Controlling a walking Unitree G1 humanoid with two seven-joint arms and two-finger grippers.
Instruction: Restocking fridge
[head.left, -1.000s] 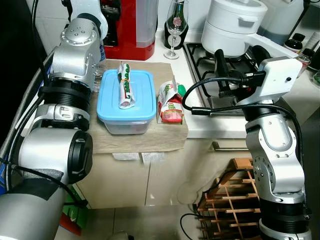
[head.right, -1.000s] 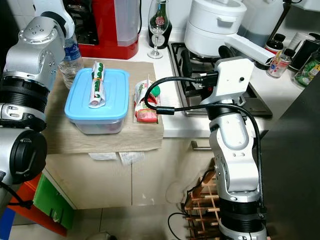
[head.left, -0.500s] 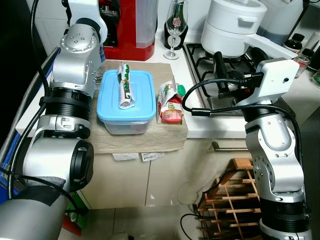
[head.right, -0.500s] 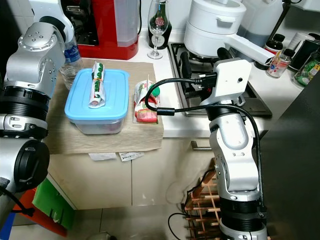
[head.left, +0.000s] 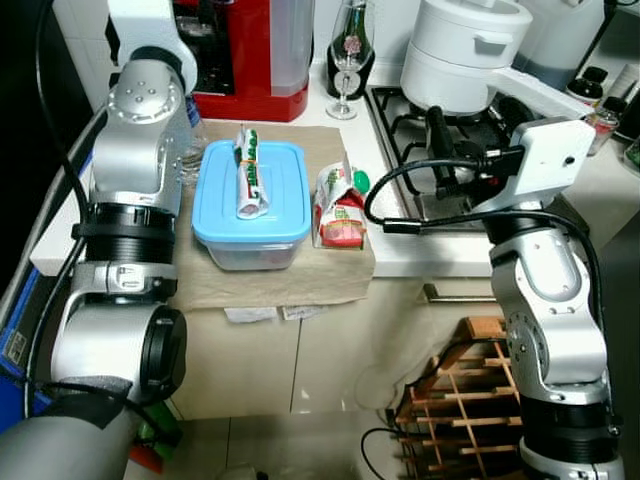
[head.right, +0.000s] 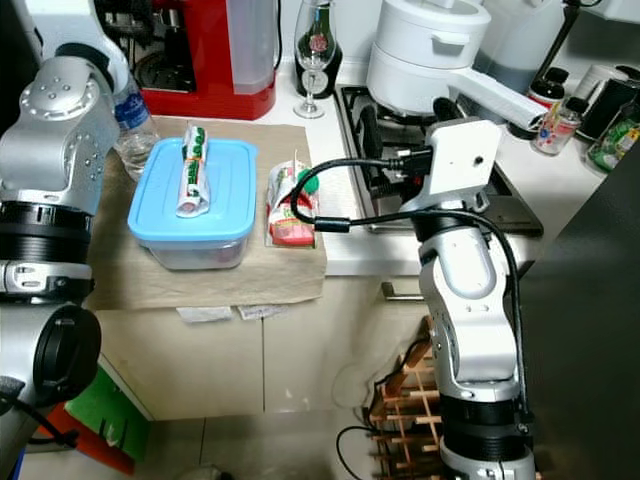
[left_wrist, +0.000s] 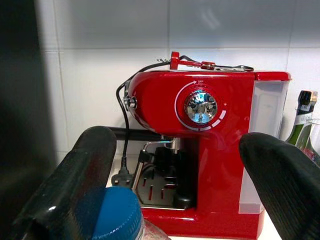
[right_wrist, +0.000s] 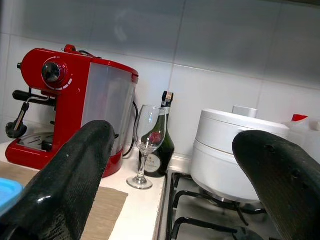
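A clear box with a blue lid (head.left: 285, 190) sits on a beige mat (head.left: 300, 275) on the counter. A white and green tube (head.left: 248, 172) lies on the lid. A red and green pouch (head.left: 340, 208) leans beside the box on its right. A water bottle (head.right: 130, 120) with a blue cap (left_wrist: 107, 212) stands left of the box. My left gripper (left_wrist: 175, 140) is open just above and behind that cap, facing the coffee machine. My right gripper (right_wrist: 175, 137) is open over the stove, holding nothing.
A red coffee machine (head.left: 245, 60), a wine glass (head.left: 347, 60) and a dark bottle (right_wrist: 162, 145) stand at the back. A white pot (head.left: 465, 50) sits on the gas stove (head.left: 420, 130). A wooden wine rack (head.left: 460, 390) stands on the floor below the counter's front edge.
My left arm has drawn back and to the left, uncovering more of the water bottle. The right arm and the items on the mat have not moved.
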